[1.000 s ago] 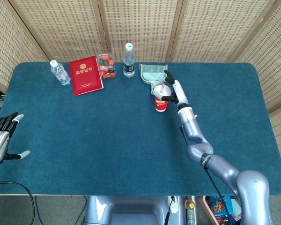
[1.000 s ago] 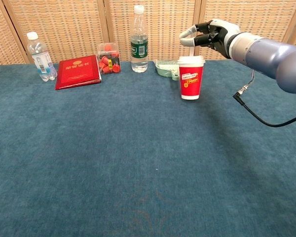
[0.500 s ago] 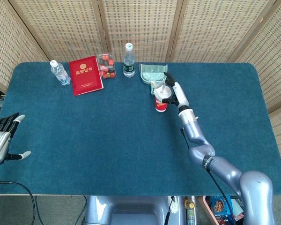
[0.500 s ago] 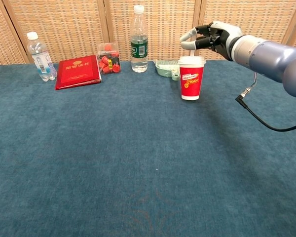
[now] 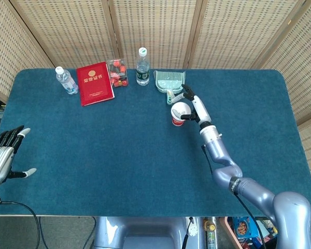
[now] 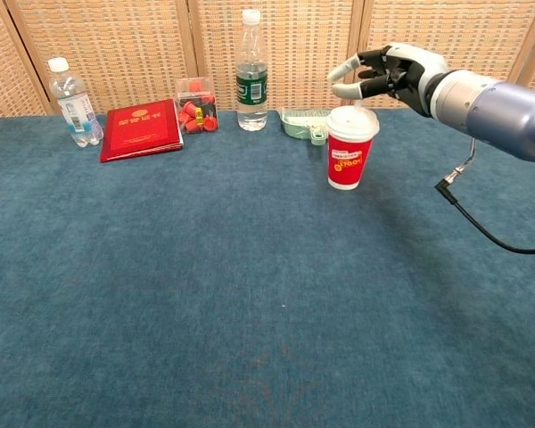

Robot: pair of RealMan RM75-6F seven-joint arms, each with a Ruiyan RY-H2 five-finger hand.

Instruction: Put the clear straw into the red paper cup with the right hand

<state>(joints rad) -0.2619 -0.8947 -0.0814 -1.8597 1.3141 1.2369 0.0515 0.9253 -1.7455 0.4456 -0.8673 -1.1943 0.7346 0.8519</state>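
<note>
Your surface (image 6: 160, 303) carries the red paper cup (image 6: 350, 148), which tilts toward the right hand (image 6: 394, 73) poised just above its rim, probably nudged. That hand's fingers (image 6: 346, 69) curl loosely; whether they pinch the clear straw cannot be told, though the straw itself is discernible, standing up out of the lid. Your left hand (image 5: 2, 155) idles at the left edge, fingers spread, holding nothing.

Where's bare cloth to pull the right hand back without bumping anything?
Open cloth lies right of the red paper cup, out to the table edge, and across the whole near half. It is crowded behind the cup: green dustpan, water bottle, red booklet. The right hand hovers above the cup.
</note>
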